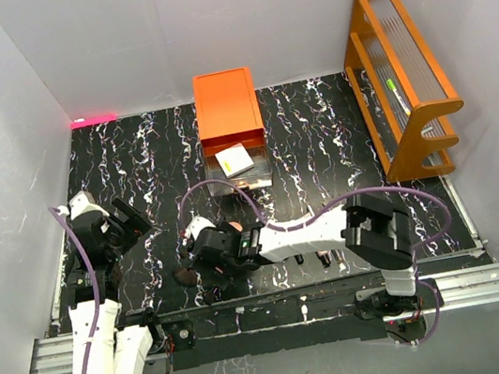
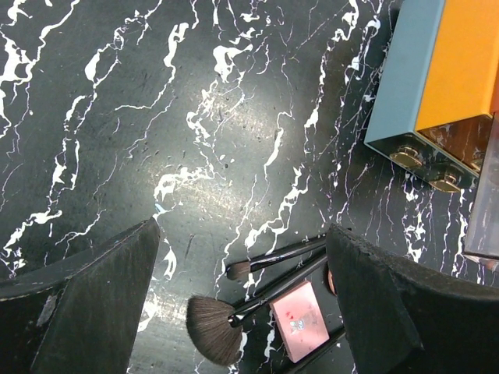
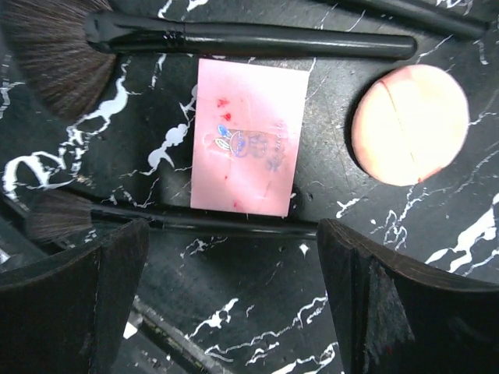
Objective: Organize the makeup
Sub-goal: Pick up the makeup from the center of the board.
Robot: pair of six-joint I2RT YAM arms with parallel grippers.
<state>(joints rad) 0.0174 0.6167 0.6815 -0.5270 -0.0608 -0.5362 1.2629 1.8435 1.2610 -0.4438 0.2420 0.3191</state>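
A pink square palette lies flat on the black marbled table. A fan brush with a long black handle lies just beyond it. A thinner brush lies along its near edge. A round tan compact sits to its right. My right gripper is open and empty, hovering low just short of the palette; it also shows in the top view. My left gripper is open and empty, held higher; it sees the fan brush, a small brush and the palette. A pale-yellow palette lies in the open drawer.
The orange drawer chest stands at the back middle with its lower drawer pulled out. The orange wooden rack stands at the back right. A few small dark tubes lie near the table's front edge under the right arm.
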